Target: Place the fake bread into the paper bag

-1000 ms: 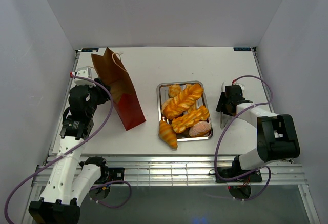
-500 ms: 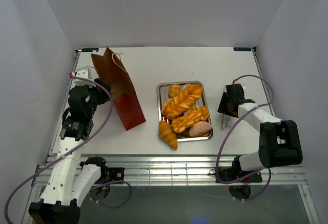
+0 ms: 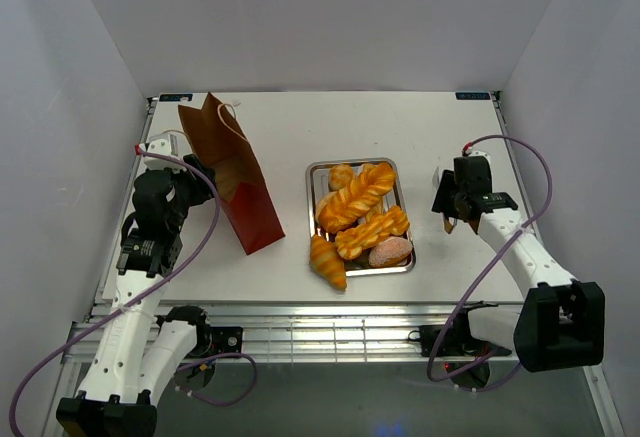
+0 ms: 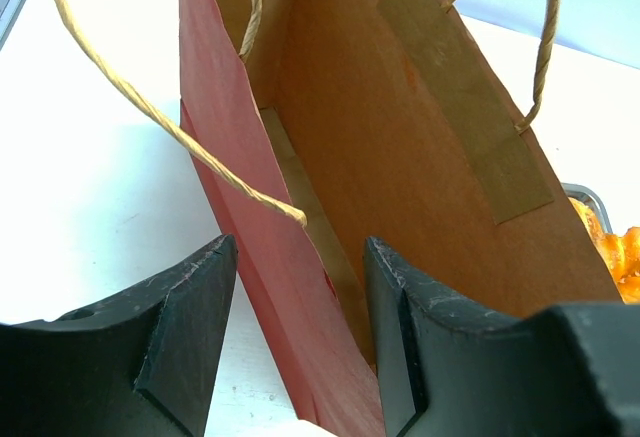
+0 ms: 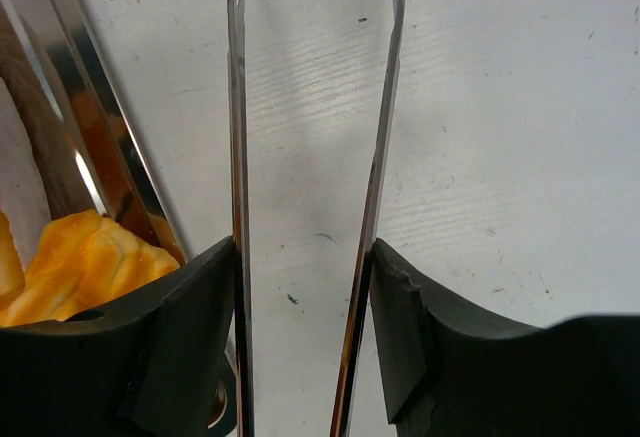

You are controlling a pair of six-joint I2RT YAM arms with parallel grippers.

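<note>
The red paper bag [image 3: 232,182] stands open at the left, its kraft lining [image 4: 400,157] and cord handles [image 4: 150,107] showing. My left gripper [image 3: 205,183] [image 4: 300,327] is open, one finger on each side of the bag's near red wall. The fake bread [image 3: 355,199], several golden loaves, rolls and a pinkish one, lies in the silver tray [image 3: 312,169]; a croissant [image 3: 327,262] hangs over its front corner. My right gripper [image 3: 452,207] [image 5: 305,307] is shut on slim metal tongs [image 5: 237,157], just right of the tray, with bread [image 5: 90,257] at its left.
The tray's rim [image 5: 80,107] runs close to the left tong arm. White walls enclose the table on three sides. The table's near edge meets a metal rail [image 3: 330,322] by the arm bases.
My right gripper has moved slightly right and back with the tongs, and its arm has swung outward. The left arm, the bag and the bread have not moved.
</note>
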